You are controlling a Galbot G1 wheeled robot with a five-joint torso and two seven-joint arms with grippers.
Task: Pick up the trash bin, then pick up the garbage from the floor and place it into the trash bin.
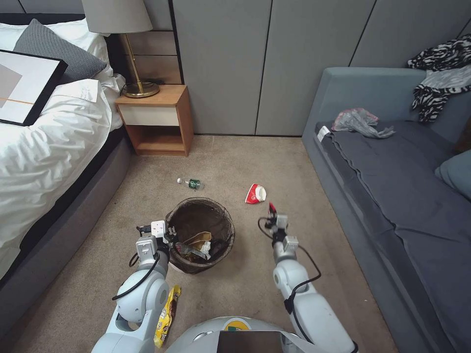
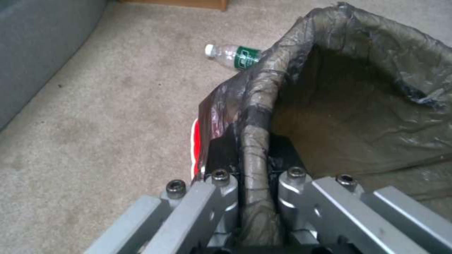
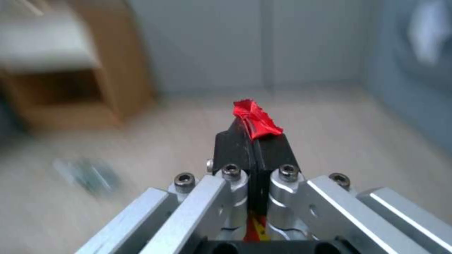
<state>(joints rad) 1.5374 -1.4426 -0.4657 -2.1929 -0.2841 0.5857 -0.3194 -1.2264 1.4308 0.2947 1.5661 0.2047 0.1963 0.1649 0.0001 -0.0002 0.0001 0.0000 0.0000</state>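
The trash bin (image 1: 200,223), round with a dark brown liner, is held up off the beige floor (image 1: 235,162) just ahead of me, with crumpled brown paper and white tissue (image 1: 205,248) inside. My left gripper (image 1: 170,236) is shut on the bin's near-left rim; in the left wrist view the liner-covered rim (image 2: 256,141) is pinched between the jaws. My right gripper (image 1: 271,212) is raised right of the bin, shut on a red wrapper (image 3: 254,118). Garbage lies on the carpet: a small plastic bottle (image 1: 190,183) (image 2: 233,55), a crushed red-and-white cup (image 1: 255,193) and a yellow wrapper (image 1: 167,314) beside my left arm.
A bed (image 1: 44,147) runs along the left and a grey sofa (image 1: 392,186) along the right. A wooden nightstand (image 1: 157,120) with a lamp stands at the back left. Open carpet lies between them.
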